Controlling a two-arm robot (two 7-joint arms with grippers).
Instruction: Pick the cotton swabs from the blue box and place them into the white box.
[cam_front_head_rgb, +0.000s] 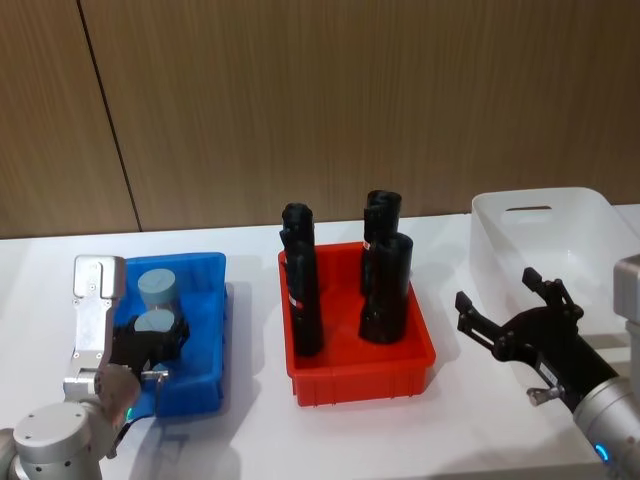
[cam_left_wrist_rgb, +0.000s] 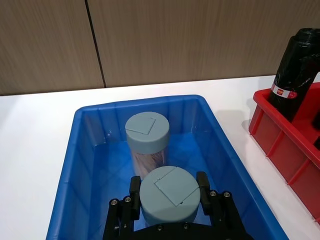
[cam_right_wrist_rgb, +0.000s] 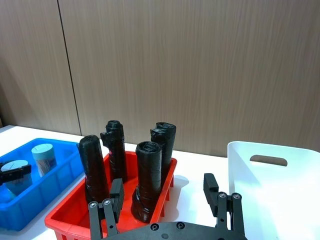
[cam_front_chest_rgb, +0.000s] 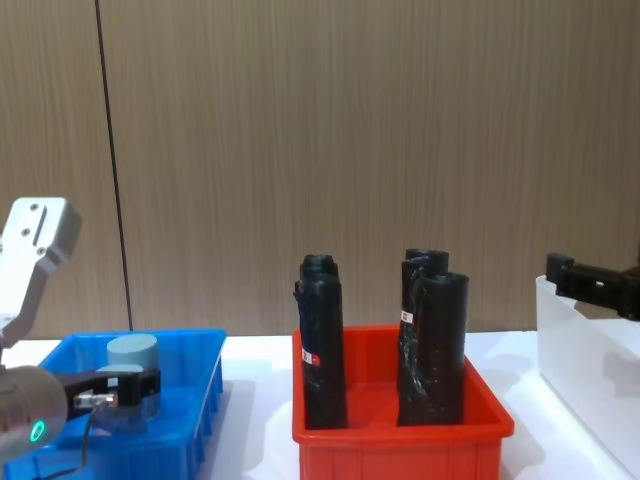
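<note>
The left gripper (cam_left_wrist_rgb: 169, 189) is pinching the near swab jar (cam_left_wrist_rgb: 169, 197). One of its fingers (cam_left_wrist_rgb: 135, 190) is pressing on each side of the lid, and I'm not seeing any gap.

What's worrying me is that the hold seems to be sitting high, around the lid rather than the clear body. If the lid is loose or slick, the jar could be slipping or twisting out as it's being lifted. That's a guess, I can't tell how hard it's squeezing.

Just past the fingertips, the far swab jar (cam_left_wrist_rgb: 147, 132) is standing upright, close to the held one. I can't tell if they're touching. Any forward drift could be tipping it over. The blue box (cam_left_wrist_rgb: 85, 150) is walling the jaws in on both sides too, so a sideways pull before rising would be dragging the whole box across the table (cam_front_head_rgb: 250, 440).

Farther out to the jaws' right, the red bin (cam_front_head_rgb: 360, 385) is holding tall black rolls (cam_front_head_rgb: 300, 290). Those are sitting right between here and the white box (cam_front_head_rgb: 590, 215), so carrying the jar low would be clipping them.

The right gripper (cam_front_head_rgb: 495, 287) is hovering with its jaws spread wide just beside the white box, on the red bin's side. It could be getting in the way of the drop.
</note>
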